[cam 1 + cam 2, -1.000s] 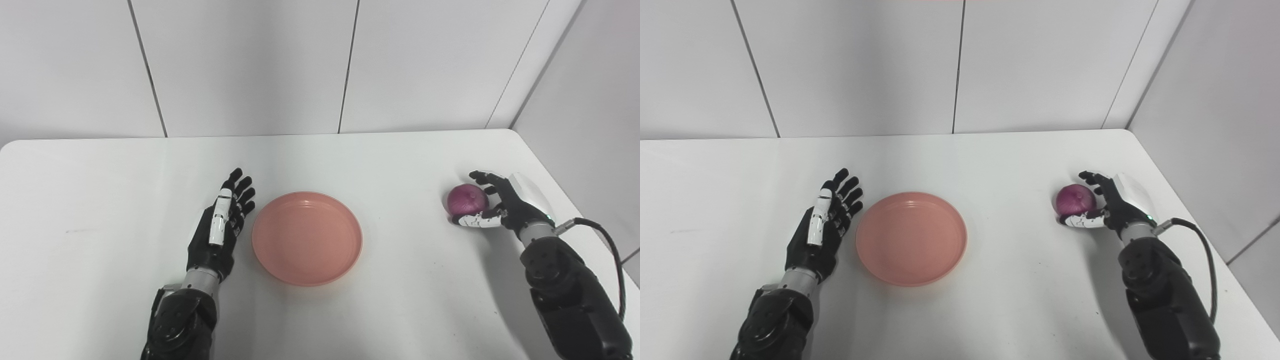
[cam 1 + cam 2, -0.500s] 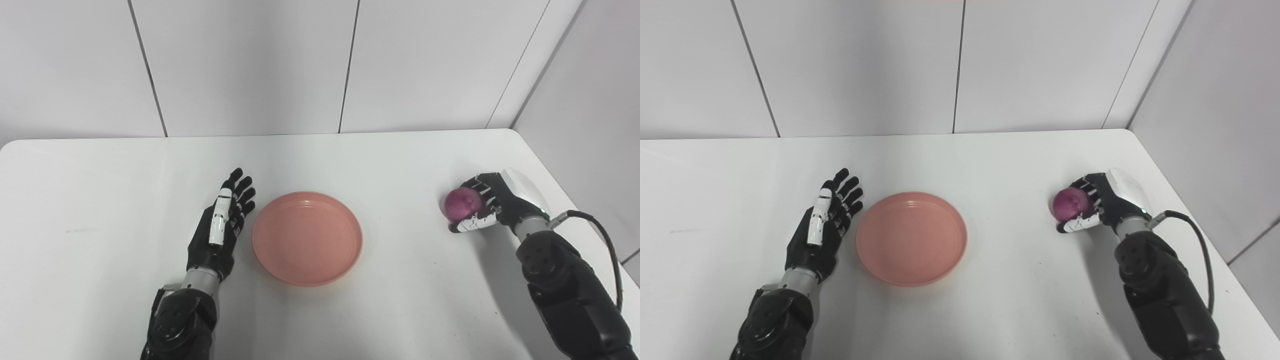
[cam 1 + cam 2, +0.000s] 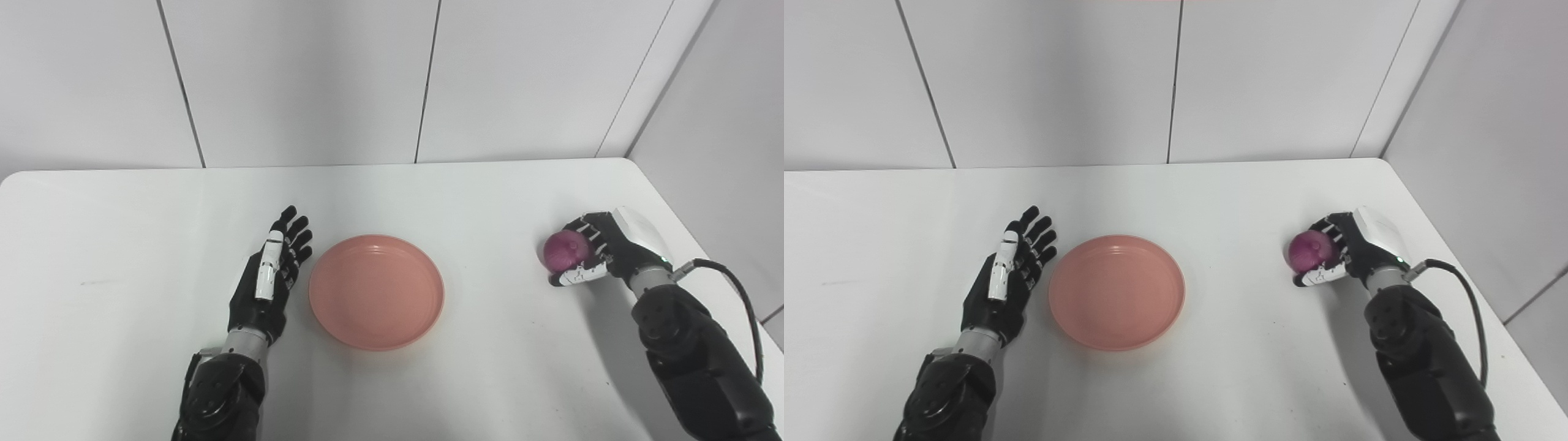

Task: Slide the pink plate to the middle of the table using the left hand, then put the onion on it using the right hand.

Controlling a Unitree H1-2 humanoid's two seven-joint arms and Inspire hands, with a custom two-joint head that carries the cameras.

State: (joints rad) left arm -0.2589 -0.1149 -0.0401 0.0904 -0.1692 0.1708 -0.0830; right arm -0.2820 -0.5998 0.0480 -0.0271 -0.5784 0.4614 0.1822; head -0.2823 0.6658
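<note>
A pink plate [image 3: 376, 291] lies flat near the middle of the white table [image 3: 122, 233], holding nothing. My left hand [image 3: 269, 278] rests open just left of the plate's rim, fingers stretched out and pointing away from me. At the right side of the table my right hand [image 3: 603, 248] is shut on a purple-red onion [image 3: 565, 252], fingers curled over its far side and thumb under its near side. The onion sits well to the right of the plate, close above the table surface.
White wall panels stand behind the table. The table's right edge [image 3: 686, 245] runs just beyond my right hand. A black cable [image 3: 738, 291] loops off my right wrist. Bare tabletop lies between the plate and the onion.
My right hand's fingers have closed around the onion, which they only flanked one second ago, and it has shifted slightly left. The left hand and plate have not moved.
</note>
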